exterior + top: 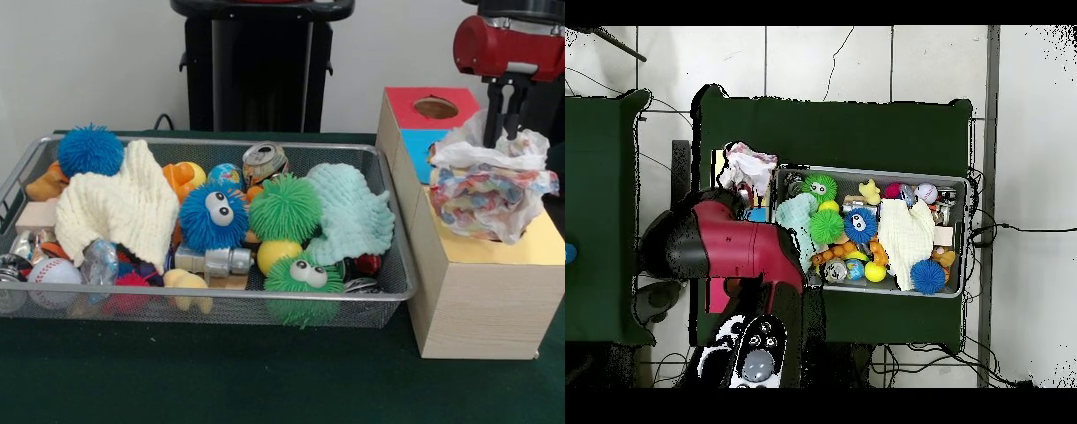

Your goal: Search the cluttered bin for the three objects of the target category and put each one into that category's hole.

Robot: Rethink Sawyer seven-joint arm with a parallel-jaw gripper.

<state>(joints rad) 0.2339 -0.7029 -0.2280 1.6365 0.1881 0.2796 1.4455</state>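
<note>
A crumpled plastic bag (pixel 493 190), white with coloured print, hung from the gripper over the yellow-topped section of the wooden sorting box (pixel 481 300), above what was presumably that section's hole, which could not be seen beneath it. The gripper (pixel 500 124) hung directly above, its dark jaws reaching down to the top of the bag and pinching a fold of it. In the overhead view the bag (pixel 747 165) showed as a pale heap just beside the bin's end, with the red arm (pixel 735 250) stretched toward it.

Judged from this, one item of the soft, crinkly category was at its hole but not yet in it; all of it hung above the box top. The red-topped hole (pixel 435 108) behind lay open and empty-looking, and the blue section between was mostly hidden.

The wire mesh bin (pixel 388 296) on the green table (pixel 265 380) remained heavily cluttered: a cream knitted cloth (pixel 119 208), a mint knitted cloth (pixel 353 212), blue and green spiky balls, a crushed can (pixel 265 162), a baseball (pixel 53 270). Which of these belonged to the target category could not be told, so up to two finds probably remained
</note>
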